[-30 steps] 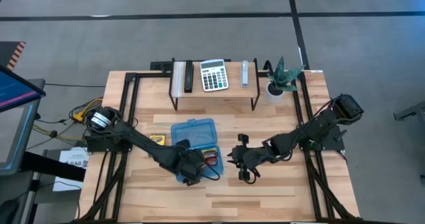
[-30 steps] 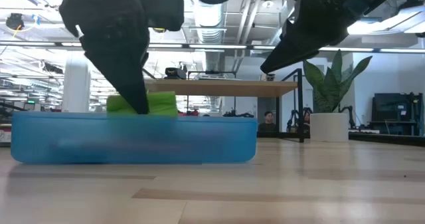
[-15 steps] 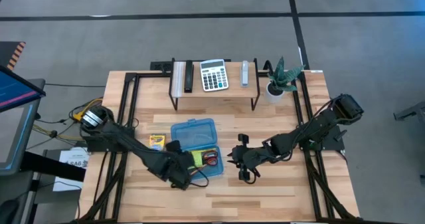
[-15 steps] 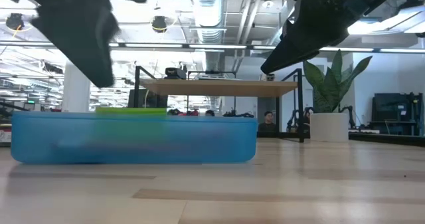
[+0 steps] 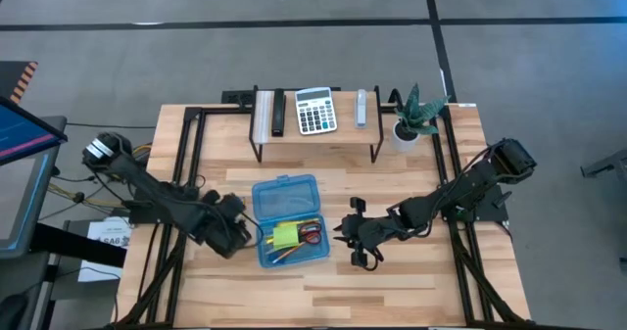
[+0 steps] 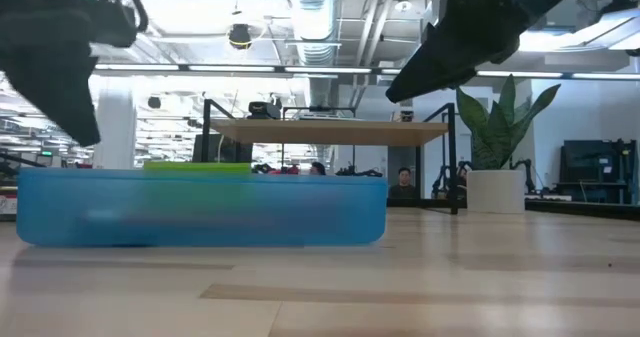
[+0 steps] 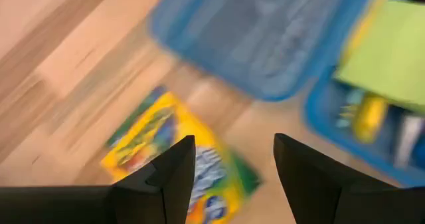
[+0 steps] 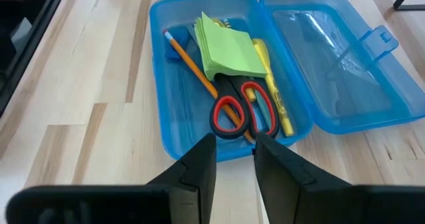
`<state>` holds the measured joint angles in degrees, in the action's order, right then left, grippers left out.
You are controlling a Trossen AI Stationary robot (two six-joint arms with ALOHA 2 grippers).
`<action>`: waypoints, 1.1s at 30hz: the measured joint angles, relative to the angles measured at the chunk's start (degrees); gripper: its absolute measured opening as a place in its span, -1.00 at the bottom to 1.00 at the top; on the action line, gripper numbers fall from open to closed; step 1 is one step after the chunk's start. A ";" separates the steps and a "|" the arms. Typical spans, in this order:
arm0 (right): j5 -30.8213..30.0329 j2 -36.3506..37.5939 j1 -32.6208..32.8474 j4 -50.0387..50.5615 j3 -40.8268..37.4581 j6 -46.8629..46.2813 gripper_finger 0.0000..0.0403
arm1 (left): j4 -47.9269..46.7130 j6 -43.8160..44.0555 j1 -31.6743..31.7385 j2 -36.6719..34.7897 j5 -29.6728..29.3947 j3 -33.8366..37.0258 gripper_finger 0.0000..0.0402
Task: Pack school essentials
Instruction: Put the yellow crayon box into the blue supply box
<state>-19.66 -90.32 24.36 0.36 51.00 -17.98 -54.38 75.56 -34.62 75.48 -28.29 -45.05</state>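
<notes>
An open blue plastic pencil case [image 5: 290, 242] sits mid-table, lid [image 8: 332, 58] folded flat. Inside lie the lime-green sticky-note pad [image 8: 227, 46], red-handled scissors [image 8: 238, 111], an orange pencil [image 8: 191, 63] and a yellow marker [image 8: 273, 91]. The left gripper [image 5: 233, 234] hovers just beside the case, fingers wide and empty, above the yellow-green crayon box [image 7: 174, 159] on the wooden table [image 5: 411, 281], the 1 item plainly left to pack. The right gripper [image 5: 355, 240] waits near the case's other side, fingers narrowly parted, holding nothing as far as I can tell. Packing looks mostly done.
</notes>
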 joint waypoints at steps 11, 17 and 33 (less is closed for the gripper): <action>0.00 0.00 -0.92 -0.06 0.00 0.44 -0.39 | -15.78 15.99 2.44 -1.24 5.89 1.46 -0.06; 0.00 0.00 -0.74 -1.24 0.00 0.44 -0.39 | -16.98 14.91 5.68 0.90 7.82 1.58 -0.17; 0.00 0.00 -0.61 -1.23 0.00 0.50 -0.39 | -0.44 -1.91 7.35 14.16 10.08 -5.52 -0.40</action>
<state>-19.66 -90.32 23.75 -0.87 51.00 -17.47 -54.82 73.65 -27.27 89.64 -18.21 -50.57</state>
